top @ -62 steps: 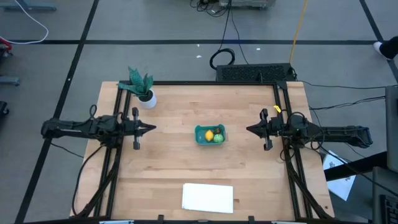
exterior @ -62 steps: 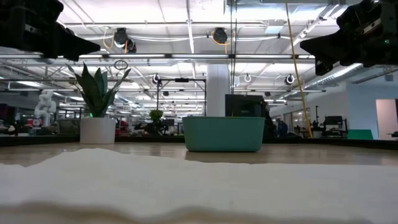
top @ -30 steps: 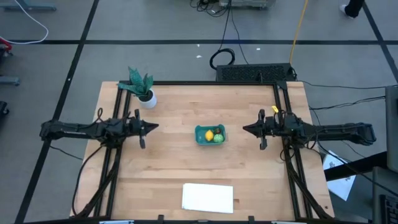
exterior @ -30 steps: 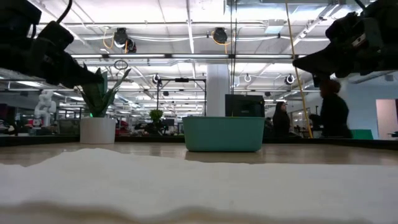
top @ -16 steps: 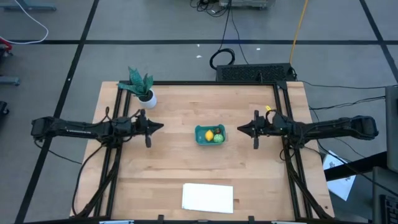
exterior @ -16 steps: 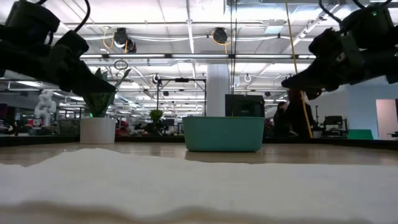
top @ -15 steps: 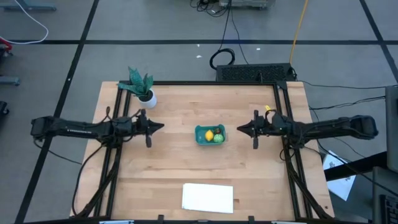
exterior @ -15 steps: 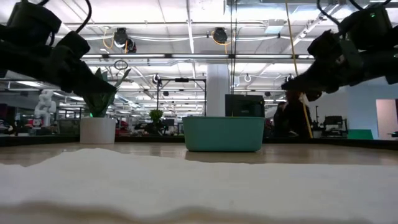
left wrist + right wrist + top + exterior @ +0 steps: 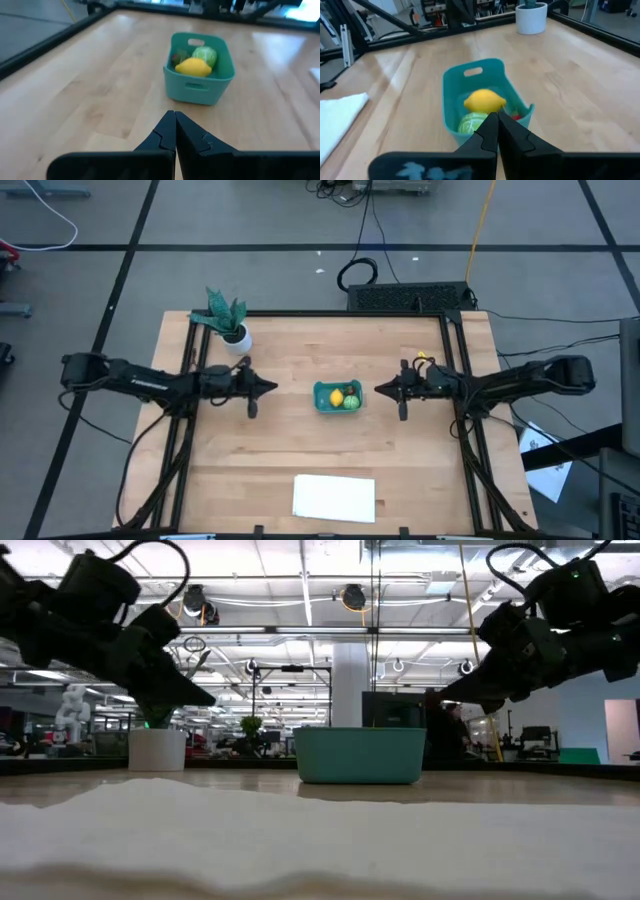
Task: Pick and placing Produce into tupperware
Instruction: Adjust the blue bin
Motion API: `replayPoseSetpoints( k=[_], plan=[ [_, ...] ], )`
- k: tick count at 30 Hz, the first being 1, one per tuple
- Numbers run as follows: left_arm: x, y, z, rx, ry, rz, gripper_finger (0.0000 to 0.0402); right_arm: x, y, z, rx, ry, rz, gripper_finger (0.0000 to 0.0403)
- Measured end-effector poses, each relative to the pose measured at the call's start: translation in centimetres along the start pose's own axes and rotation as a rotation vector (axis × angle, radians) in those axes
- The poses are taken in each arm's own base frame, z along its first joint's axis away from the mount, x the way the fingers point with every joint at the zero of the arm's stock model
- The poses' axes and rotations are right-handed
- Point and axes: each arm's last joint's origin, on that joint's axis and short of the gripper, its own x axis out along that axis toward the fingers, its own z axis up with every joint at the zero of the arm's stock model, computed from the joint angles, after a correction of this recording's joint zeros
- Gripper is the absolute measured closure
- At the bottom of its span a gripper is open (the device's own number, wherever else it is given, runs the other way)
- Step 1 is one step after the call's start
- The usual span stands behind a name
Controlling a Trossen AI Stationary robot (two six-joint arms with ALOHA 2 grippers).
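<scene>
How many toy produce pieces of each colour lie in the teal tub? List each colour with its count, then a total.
Yellow lemon: 1
Green round vegetable: 1
Red piece: 1, mostly hidden
Total: 3, all inside the teal tub

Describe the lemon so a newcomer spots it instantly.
Find the small teal tub at the middle of the wooden table, between the two grippers. The lemon lies inside it: the only yellow piece, beside a round green one and a smaller red one.
</scene>
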Motion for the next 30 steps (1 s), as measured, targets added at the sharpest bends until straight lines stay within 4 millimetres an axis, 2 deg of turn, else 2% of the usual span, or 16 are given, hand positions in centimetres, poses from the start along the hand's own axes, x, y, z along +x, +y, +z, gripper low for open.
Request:
replayPoseSetpoints(
  k=[8, 17, 23, 30],
  plan=[
    [3.1, -0.4, 0.7, 0.023, 0.048, -0.056, 0.0401, 1.5, -0.1, 0.1, 0.003, 0.057, -0.010, 0.0403],
    [5.4, -0.5, 0.7, 0.000, 0.096, -0.079, 0.0401, 1.7, -1.1, -0.4, 0.063, 0.092, -0.071, 0.0403],
    [7.4, -0.6, 0.6, -0.020, 0.138, -0.075, 0.0401, 1.9, -1.2, -1.0, 0.083, 0.127, -0.079, 0.0403],
    [8.8, -0.7, 0.5, -0.023, 0.162, -0.079, 0.0401, 2.1, -1.4, -1.4, 0.121, 0.150, -0.120, 0.0403]
  ],
)
